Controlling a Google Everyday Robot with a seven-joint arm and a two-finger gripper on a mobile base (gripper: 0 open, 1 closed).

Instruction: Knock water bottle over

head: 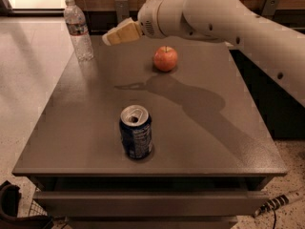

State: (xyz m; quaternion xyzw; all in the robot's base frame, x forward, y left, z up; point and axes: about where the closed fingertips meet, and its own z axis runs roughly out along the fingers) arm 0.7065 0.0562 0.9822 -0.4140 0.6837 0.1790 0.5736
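Note:
The water bottle [79, 29] is slim and clear with a white cap and a dark label band. It stands upright at the far left corner of the grey table [200, 128]. My gripper [107, 37] is at the end of the white arm, above the far edge of the table. It points left and sits a short way to the right of the bottle, apart from it. It holds nothing.
A red apple [165, 58] lies at the far middle of the table. A dark blue soda can [136, 132], opened, stands upright near the front. A dark counter runs along the right. A wood-panelled wall is behind.

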